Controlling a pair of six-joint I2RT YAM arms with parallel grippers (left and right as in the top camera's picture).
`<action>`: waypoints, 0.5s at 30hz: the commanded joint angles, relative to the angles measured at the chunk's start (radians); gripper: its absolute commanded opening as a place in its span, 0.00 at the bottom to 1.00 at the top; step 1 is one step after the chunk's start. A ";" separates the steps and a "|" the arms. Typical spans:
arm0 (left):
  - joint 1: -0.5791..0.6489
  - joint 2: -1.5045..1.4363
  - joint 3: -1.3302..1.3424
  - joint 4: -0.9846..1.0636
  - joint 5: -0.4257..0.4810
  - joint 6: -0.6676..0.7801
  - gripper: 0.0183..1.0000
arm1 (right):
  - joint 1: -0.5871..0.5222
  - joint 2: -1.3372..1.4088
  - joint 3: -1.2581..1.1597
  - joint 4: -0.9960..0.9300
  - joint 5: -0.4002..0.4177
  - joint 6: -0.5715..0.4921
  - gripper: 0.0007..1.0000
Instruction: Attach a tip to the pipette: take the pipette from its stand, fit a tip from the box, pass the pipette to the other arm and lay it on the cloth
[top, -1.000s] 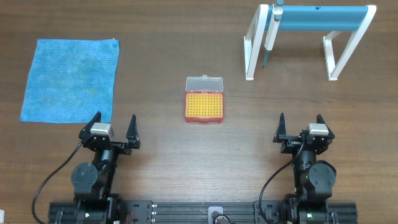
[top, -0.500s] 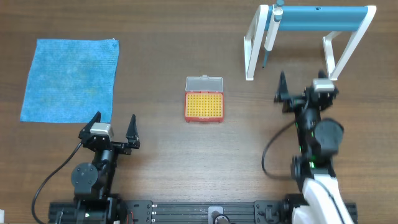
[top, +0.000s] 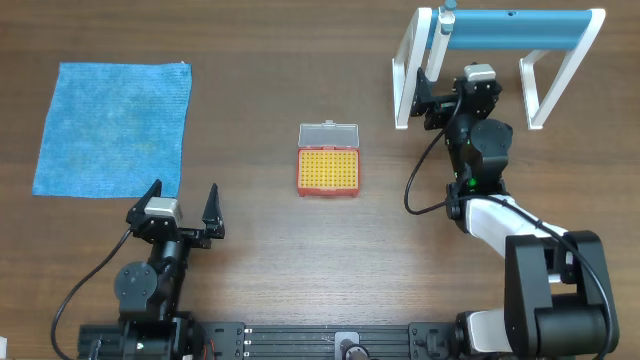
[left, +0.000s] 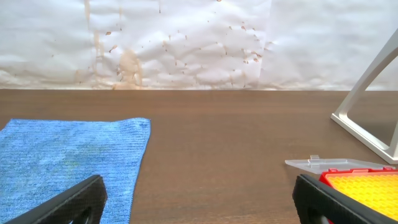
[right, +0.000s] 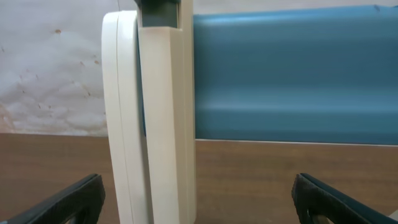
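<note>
Pipette (right: 165, 124) hangs at the stand's (right: 292, 74) end nearer the tip box (top: 328, 171). Right tool (right: 196, 183) faces it, fingers spread wide, holding nothing. Left tool (top: 181, 203) is wide open, empty, beside the cloth (top: 112, 130).

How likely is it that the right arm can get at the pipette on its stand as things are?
Probably yes: the right gripper is open right before the pipette hanging on the stand, with nothing between them.

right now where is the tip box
In the top view the tip box sits mid-table, between the blue cloth at left and the pipette stand at right.
</note>
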 joint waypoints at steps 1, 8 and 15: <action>-0.003 -0.005 -0.003 -0.005 -0.004 -0.012 0.96 | -0.013 0.018 0.027 -0.021 0.032 -0.026 0.97; -0.003 -0.005 -0.003 -0.005 -0.004 -0.012 0.97 | -0.019 0.040 0.053 -0.024 0.031 -0.041 0.97; -0.003 -0.005 -0.003 -0.005 -0.004 -0.012 0.96 | -0.031 0.043 0.064 -0.045 0.032 -0.078 0.97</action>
